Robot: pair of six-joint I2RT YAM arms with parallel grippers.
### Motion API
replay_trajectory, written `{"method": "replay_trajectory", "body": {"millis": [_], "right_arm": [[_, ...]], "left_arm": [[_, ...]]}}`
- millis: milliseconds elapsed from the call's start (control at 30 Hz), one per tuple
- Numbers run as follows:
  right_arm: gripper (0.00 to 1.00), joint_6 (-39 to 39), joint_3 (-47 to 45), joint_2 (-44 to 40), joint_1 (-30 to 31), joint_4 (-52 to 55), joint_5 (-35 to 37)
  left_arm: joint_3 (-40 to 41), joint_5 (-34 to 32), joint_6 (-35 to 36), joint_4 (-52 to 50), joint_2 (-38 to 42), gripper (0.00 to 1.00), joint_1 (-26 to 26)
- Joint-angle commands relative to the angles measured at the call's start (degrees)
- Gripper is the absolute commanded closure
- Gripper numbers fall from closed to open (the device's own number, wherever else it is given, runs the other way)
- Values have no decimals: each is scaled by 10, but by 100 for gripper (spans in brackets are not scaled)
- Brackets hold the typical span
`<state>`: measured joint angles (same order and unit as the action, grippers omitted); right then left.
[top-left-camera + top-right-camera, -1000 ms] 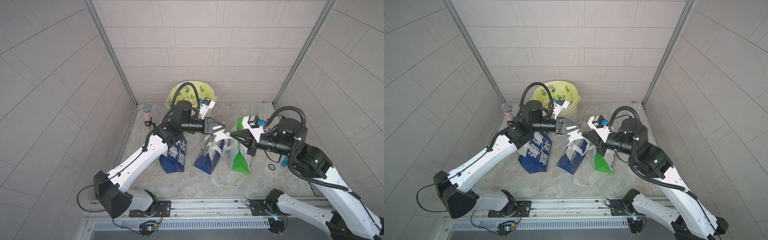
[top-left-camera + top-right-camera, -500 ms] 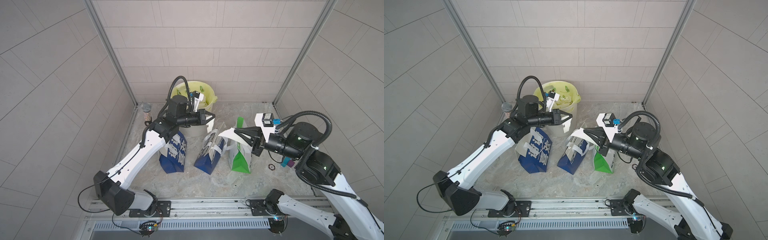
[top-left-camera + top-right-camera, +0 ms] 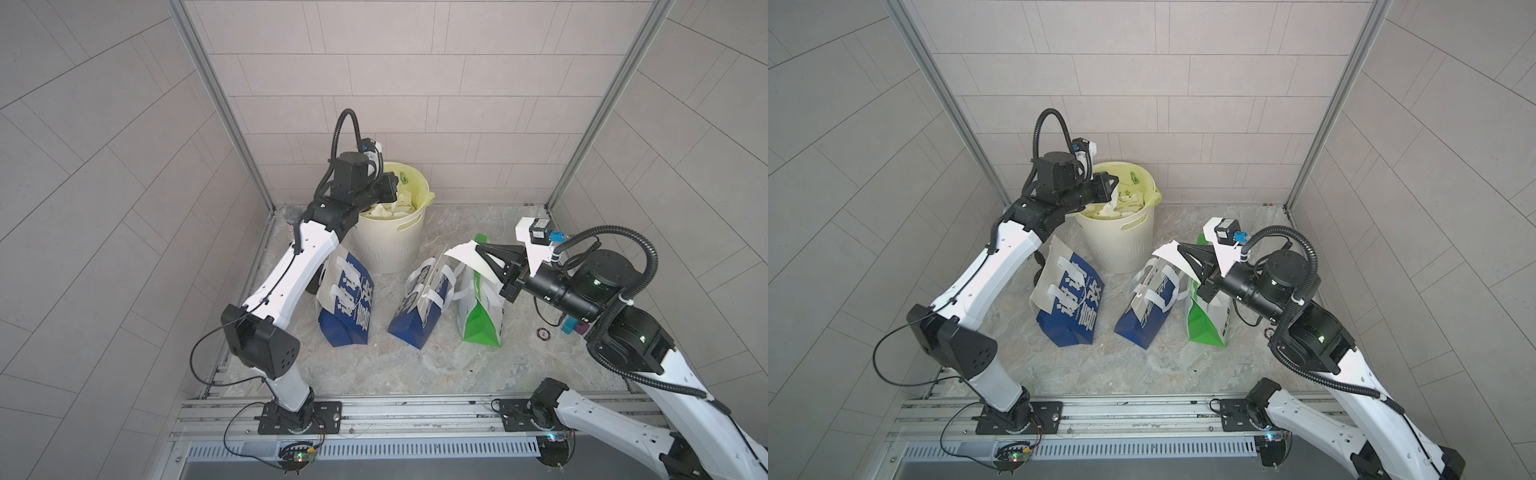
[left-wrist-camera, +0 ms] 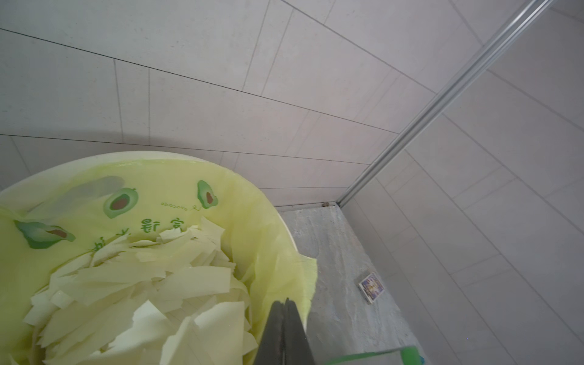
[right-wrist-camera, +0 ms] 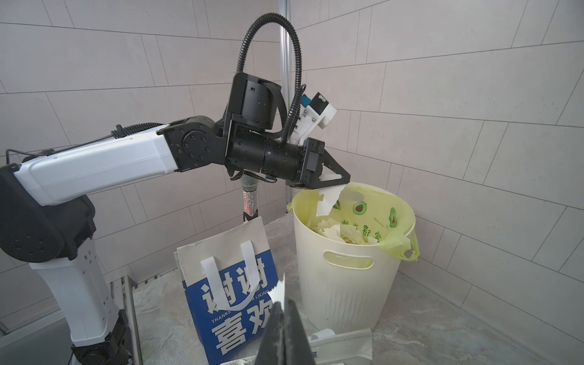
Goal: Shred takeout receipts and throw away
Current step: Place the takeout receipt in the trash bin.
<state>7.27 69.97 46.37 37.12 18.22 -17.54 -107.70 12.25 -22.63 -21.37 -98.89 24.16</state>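
My left gripper (image 3: pixel 395 189) (image 5: pixel 346 181) hangs over the cream bin (image 3: pixel 419 183) with its yellow-green liner. It is shut on a torn piece of takeout receipt (image 5: pixel 329 197) that dangles into the bin's mouth. Several pale receipt strips (image 4: pixel 158 284) lie piled inside. My right gripper (image 3: pixel 478 248) (image 3: pixel 1179 249) stands above the green takeout bag (image 3: pixel 482 320), shut on the other white receipt piece (image 3: pixel 465 257) (image 5: pixel 278 292), whose jagged torn edge sticks out past the fingertips.
Two blue-and-white takeout bags (image 3: pixel 345 307) (image 3: pixel 415 324) stand in front of the bin. A microphone (image 3: pixel 293 214) stands by the left wall. A small box (image 4: pixel 371 287) lies past the bin, and a ring (image 3: pixel 542 333) and small coloured blocks (image 3: pixel 571 328) lie under the right arm.
The two grippers were close together over the bags. The left one has swung back over the bin with its piece; the right one has drawn off to the right with the other.
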Motion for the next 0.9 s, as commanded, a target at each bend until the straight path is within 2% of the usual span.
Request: {"method": "replay_trajectory", "body": {"millis": [0, 167, 267, 333, 500, 633, 767, 867], "right_arm": [[100, 6, 0, -2, 3, -11, 14], [100, 12, -1, 2, 3, -2, 24], [100, 13, -2, 3, 3, 2, 30], [100, 14, 0, 7, 3, 3, 31], [100, 22, 4, 17, 3, 6, 33], [100, 34, 10, 28, 2, 12, 24], [100, 47, 19, 44, 1, 7, 4], [100, 57, 22, 56, 1, -9, -23]], "left_arm": [[-31, -75, 54, -22, -36, 90, -2], [-72, -101, 65, -44, -80, 53, -6], [-85, -99, 68, -44, -81, 39, -7], [-96, -101, 71, -50, -79, 35, -7], [-110, -60, 73, -65, -54, 33, -6], [-73, 61, 61, -47, 6, 36, -6], [48, 195, 32, 35, 106, 37, -5], [171, 268, -18, 158, 197, 37, -4]]}}
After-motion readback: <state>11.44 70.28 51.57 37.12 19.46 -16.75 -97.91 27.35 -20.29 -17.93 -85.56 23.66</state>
